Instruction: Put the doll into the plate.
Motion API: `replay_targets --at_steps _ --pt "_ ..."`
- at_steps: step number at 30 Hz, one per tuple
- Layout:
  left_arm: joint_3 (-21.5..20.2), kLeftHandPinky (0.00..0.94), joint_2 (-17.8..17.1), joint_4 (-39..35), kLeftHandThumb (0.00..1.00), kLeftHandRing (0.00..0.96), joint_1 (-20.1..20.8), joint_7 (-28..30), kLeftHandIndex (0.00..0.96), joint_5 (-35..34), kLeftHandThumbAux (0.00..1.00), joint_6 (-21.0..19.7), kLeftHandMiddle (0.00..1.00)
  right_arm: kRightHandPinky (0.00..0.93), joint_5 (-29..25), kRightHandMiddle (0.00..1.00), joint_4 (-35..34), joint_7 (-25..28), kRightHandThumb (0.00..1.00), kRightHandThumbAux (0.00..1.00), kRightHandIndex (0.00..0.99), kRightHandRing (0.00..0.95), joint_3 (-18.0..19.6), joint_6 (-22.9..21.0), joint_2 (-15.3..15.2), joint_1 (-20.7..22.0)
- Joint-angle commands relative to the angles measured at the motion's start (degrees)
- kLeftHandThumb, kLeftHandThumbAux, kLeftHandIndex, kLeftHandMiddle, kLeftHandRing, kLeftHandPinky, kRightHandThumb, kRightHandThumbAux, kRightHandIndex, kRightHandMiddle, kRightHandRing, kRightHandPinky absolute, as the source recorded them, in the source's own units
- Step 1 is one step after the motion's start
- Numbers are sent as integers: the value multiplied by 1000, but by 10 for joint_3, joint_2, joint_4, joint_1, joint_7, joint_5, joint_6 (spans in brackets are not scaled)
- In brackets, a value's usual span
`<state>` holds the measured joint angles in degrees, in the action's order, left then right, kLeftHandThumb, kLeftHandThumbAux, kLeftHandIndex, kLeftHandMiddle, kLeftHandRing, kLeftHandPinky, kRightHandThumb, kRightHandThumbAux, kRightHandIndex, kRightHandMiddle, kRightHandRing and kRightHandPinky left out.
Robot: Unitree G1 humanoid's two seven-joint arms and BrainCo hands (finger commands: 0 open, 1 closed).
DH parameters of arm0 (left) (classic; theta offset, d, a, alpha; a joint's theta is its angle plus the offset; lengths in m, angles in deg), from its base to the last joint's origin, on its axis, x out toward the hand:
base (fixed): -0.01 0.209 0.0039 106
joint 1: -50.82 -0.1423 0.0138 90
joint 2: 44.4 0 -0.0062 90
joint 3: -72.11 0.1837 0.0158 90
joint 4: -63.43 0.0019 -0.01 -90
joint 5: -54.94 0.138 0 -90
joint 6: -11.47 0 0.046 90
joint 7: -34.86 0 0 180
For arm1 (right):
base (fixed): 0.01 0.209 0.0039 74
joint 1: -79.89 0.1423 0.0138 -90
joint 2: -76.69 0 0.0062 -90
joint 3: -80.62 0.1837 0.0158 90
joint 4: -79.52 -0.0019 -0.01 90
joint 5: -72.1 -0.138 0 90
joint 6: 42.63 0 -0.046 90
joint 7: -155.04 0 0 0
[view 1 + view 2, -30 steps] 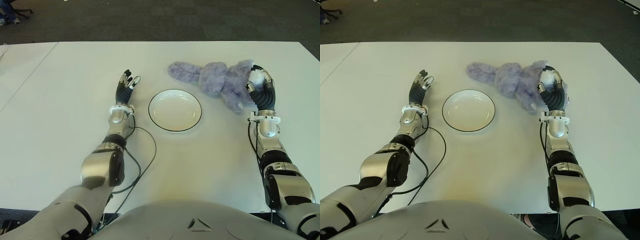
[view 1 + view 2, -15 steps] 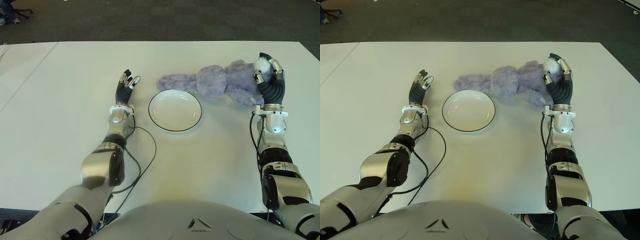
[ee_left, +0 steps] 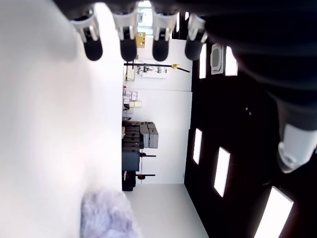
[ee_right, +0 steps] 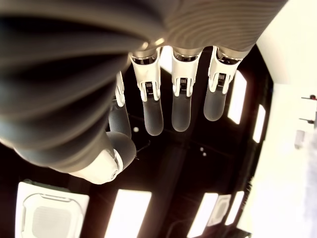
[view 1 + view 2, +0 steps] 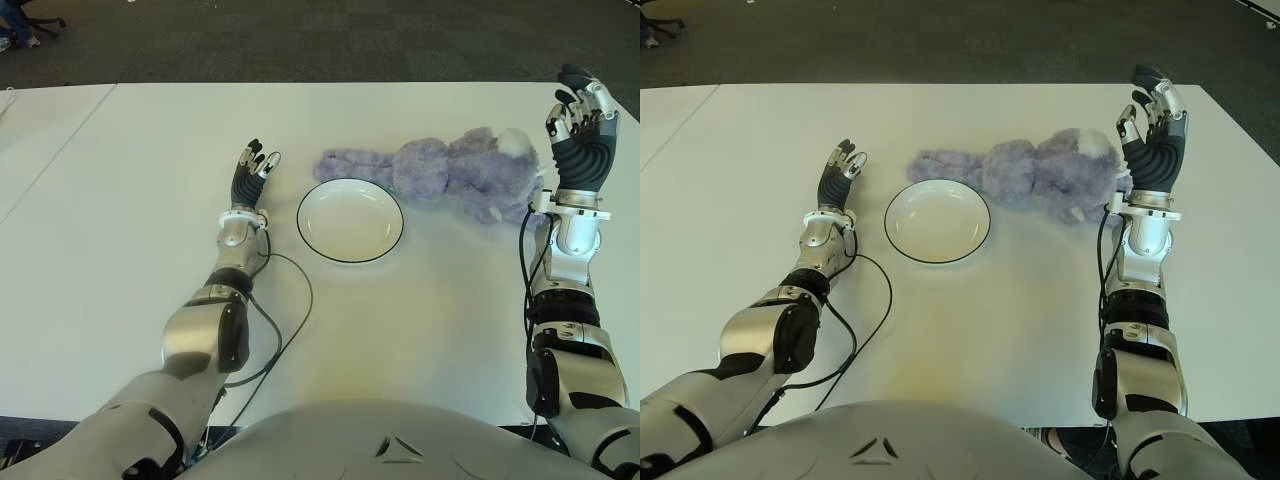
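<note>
Doll (image 5: 450, 175) lies stretched on the white worktop (image 5: 400, 320) just beside the empty plate (image 5: 350, 220), not in it, so the placing remains undone: the right hand (image 5: 578, 125) is raised beside it, fingers spread and empty, while the left hand (image 5: 250, 175), also open, shows left of the plate.

Probably an office: carpet tiles (image 5: 400, 40), ceiling panels (image 3: 221, 171).

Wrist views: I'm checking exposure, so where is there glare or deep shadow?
Left wrist view: the table is blown out to near white. Right wrist view: bright ceiling lights against black, with the right robot hand backlit. Eye views are evenly lit.
</note>
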<state>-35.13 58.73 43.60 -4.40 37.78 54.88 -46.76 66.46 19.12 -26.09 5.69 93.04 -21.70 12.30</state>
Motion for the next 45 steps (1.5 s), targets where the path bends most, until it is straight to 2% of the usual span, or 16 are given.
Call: replay_targets --at_steps 1,6,32,35,36,37,38,39,40,41,42,43,44,45 --pt "-6 0 18 73 0 10 -113 5 13 -6 508 -64 32 843 6 829 -24 -1 706 713 439 857 7 -18 6 -11" --pt "-9 0 21 72 0 8 -115 12 14 -10 498 -55 32 841 9 829 -30 0 705 714 438 856 8 -23 4 -9" --pt "-2 0 21 73 0 13 -110 -4 13 -2 516 -66 33 834 22 831 -19 13 708 713 439 854 17 -19 -11 14" --pt "-8 0 21 72 0 12 -110 7 13 -10 507 -65 33 792 43 807 -14 19 703 714 438 823 8 -25 -24 11" --pt "-8 0 22 72 0 12 -110 8 13 -10 506 -66 33 783 51 801 -18 33 702 714 437 817 0 -42 -36 6" --pt "-8 0 22 72 0 14 -110 7 15 -9 507 -67 36 652 55 668 -22 43 682 721 427 671 -6 -54 -44 3" --pt "-7 0 22 72 0 14 -110 6 15 -9 507 -67 36 629 58 644 -28 58 679 722 425 646 -13 -75 -54 -3" --pt "-7 0 22 72 0 15 -110 6 15 -8 508 -67 37 514 60 521 -33 69 285 619 340 518 -17 -89 -60 -6" --pt "-6 0 22 72 0 15 -110 5 15 -7 508 -67 37 495 64 500 -19 83 214 603 325 496 -22 -84 -69 -13" --pt "-5 0 22 72 0 14 -110 4 15 -6 509 -67 37 308 66 311 -9 94 130 543 245 298 -26 -80 -75 -18" --pt "-5 0 22 72 0 14 -110 3 15 -6 509 -67 37 259 68 262 -2 99 108 529 225 247 -28 -76 -79 -21" --pt "-4 0 22 72 0 14 -111 2 15 -5 509 -66 37 251 75 254 -7 130 104 526 221 238 -42 -85 -99 -26" --pt "-4 0 22 72 0 15 -111 1 15 -5 509 -65 38 62 85 68 -10 160 61 435 97 59 -58 -92 -119 -28" --pt "-4 0 22 72 0 15 -111 1 15 -4 509 -64 39 15 91 16 -13 182 53 378 34 14 -68 -96 -133 -29"
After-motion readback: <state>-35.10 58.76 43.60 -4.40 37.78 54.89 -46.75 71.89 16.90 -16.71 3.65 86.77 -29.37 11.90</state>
